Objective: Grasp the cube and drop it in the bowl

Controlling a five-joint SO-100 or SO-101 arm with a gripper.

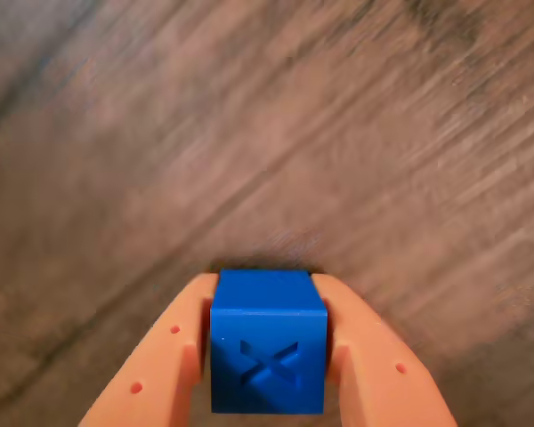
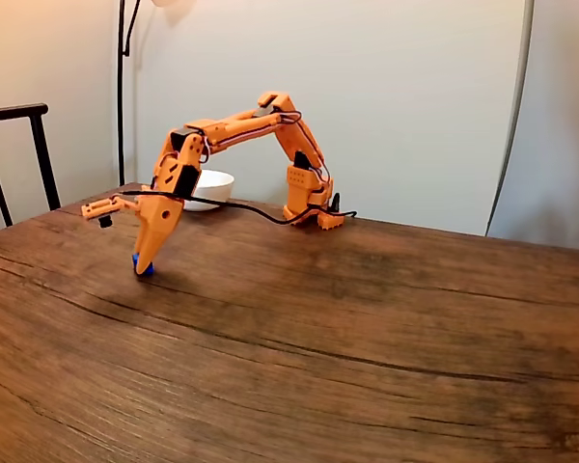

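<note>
cube between fingers, table

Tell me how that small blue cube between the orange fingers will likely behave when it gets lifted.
The small blue plastic-looking cube probably stays rigid: its edges look crisp between the orange fingers. Its flat sides suit a squeeze, though the smooth faces might slip. It seems light for its size and unlikely to roll on the wooden table.
</note>
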